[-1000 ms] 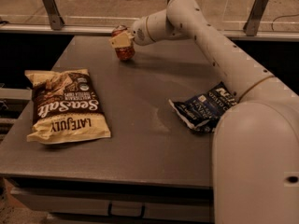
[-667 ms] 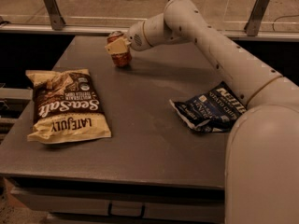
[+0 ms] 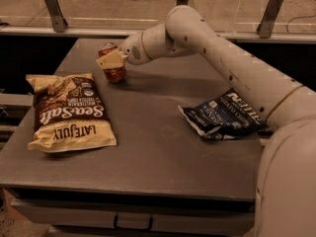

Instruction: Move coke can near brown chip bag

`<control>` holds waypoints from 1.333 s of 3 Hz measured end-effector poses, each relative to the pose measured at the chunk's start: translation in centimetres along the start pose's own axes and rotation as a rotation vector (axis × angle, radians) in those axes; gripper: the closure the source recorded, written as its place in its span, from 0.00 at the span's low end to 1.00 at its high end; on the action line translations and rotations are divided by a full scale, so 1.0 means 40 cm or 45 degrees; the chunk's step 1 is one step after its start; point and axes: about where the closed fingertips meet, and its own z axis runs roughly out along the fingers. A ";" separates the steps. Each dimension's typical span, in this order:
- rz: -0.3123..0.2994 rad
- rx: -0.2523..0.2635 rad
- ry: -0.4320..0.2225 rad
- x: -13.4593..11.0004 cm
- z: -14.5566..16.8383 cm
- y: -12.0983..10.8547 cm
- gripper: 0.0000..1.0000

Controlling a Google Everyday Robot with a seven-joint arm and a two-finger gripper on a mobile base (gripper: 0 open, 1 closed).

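The coke can (image 3: pixel 113 70) is a small red can with a silver top, upright at the back left of the grey table (image 3: pixel 158 152). My gripper (image 3: pixel 111 60) is shut on the coke can, its cream fingers (image 3: pixel 109 60) across the can's upper half. The brown chip bag (image 3: pixel 68 110) lies flat on the left side of the table, its top right corner a short way in front and left of the can. The arm reaches in from the right.
A dark blue chip bag (image 3: pixel 223 115) lies on the right side of the table, partly under my arm. A rail with metal posts (image 3: pixel 52 4) runs behind the table. A drawer handle (image 3: pixel 132 225) sits below the front edge.
My gripper has carried the coke can leftward and a little toward the front, closer to the brown chip bag. Both bags have stayed where they were.
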 end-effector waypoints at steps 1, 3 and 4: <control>0.000 0.000 0.000 -0.006 -0.003 0.001 0.83; 0.000 -0.001 0.000 -0.007 -0.003 0.001 0.35; 0.054 -0.112 -0.063 0.011 0.032 0.068 0.13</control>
